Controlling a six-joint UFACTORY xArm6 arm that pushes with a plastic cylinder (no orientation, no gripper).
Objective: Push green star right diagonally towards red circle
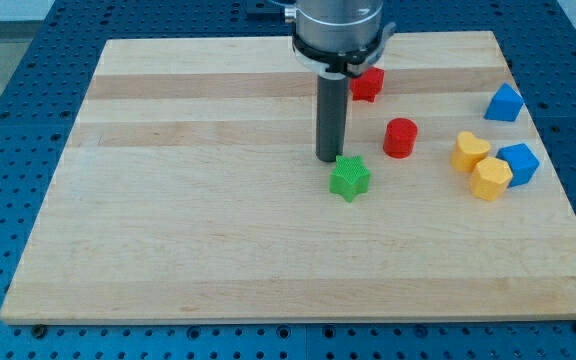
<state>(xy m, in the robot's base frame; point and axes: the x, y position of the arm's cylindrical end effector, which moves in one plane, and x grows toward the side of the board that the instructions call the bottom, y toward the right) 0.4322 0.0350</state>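
Green star [349,178] sits near the wooden desk's [218,250] middle, my tip [329,158] just beside its upper-left corner. No pincer shows, only the rod. Farther up-right stands the red circle [400,137], apart.

A pale wooden worktop [218,250] with faint lengthwise grain bands lies on a blue perforated base [8,120], evenly lit.
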